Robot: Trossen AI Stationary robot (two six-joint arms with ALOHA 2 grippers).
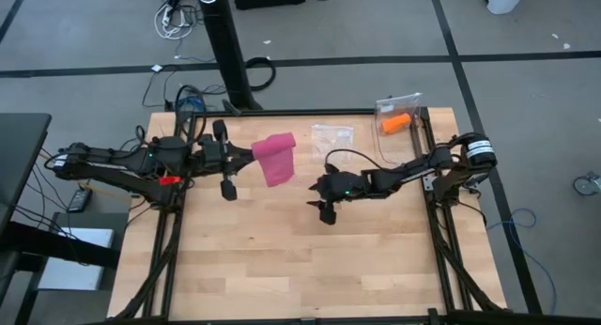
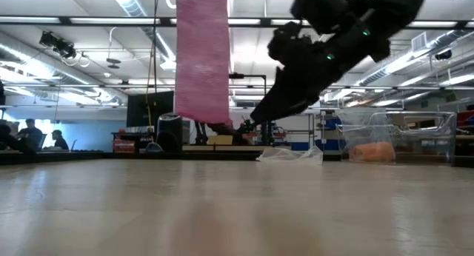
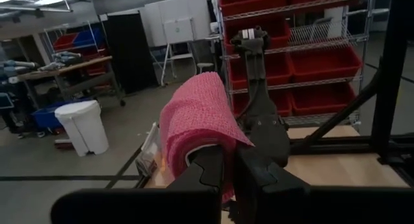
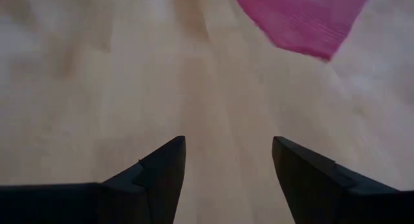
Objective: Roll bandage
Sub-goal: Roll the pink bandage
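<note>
- The bandage (image 1: 275,159): a magenta-pink fabric strip, partly rolled, held up off the worktop (image 1: 291,259) in its rear-left part. In the low view it hangs as a flat vertical band, its lower end clear of the wood; in the left wrist view the cloth is wound into a roll, held at its end by the fingertips.
- Left gripper (image 1: 250,157): jaws pressed together on one end of the bandage, pinching the cloth. The left arm reaches in level from the worktop's left edge toward the middle, wrist raised so that the strip dangles.
- Right gripper (image 1: 322,210): jaws spread and holding nothing, over bare wood near the worktop's centre, apart from the strip's free end. The right arm stretches in from the right edge, forearm sloping down, fingers pointed at the board; the right wrist view shows the two fingers well apart with a corner of pink cloth beyond them.
- Step in hand (judgement): presenting the hanging strip so that its free end can be taken; rolling proper has begun.
- Next move (judgement): the right gripper would need to close on the loose lower end, squarely across its width, so that the soft cloth can be turned upon itself without twisting or slipping.
- Surroundings: an orange roll (image 1: 395,123) lies in a clear bin (image 1: 399,107) at the rear-right corner; an empty clear wrapper (image 1: 331,137) lies near the rear edge.
</note>
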